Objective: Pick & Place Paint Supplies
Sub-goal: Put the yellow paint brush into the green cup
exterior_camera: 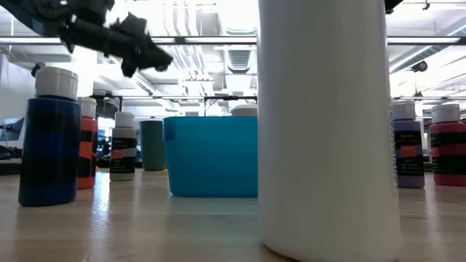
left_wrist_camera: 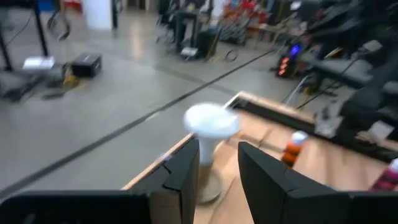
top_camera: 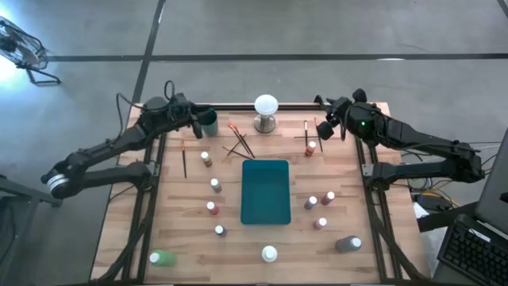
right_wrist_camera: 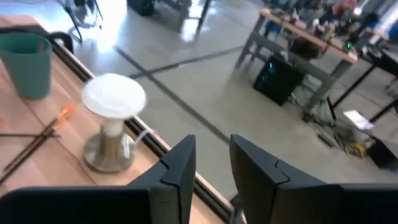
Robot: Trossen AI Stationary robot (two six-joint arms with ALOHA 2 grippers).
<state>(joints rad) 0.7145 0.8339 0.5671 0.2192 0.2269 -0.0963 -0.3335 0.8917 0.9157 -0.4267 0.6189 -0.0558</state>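
Small white-capped paint bottles stand upright on the wooden table on both sides of the teal tray (top_camera: 266, 191): four (top_camera: 215, 184) on its left, four (top_camera: 328, 197) on its right. A green bottle (top_camera: 162, 257), a white one (top_camera: 270, 254) and a grey one (top_camera: 348, 244) are near the front edge. Thin brushes (top_camera: 238, 141) lie crossed at the far middle. My left gripper (left_wrist_camera: 217, 155) hovers open at the far left by a teal cup (top_camera: 209, 123). My right gripper (right_wrist_camera: 212, 149) hovers open at the far right. Both hold nothing.
A white ball on a metal base (top_camera: 266, 111) stands at the far edge between the two grippers. Single brushes lie at the left (top_camera: 184, 159) and the right (top_camera: 306, 137). In the low view a white bottle (exterior_camera: 328, 124) fills the foreground.
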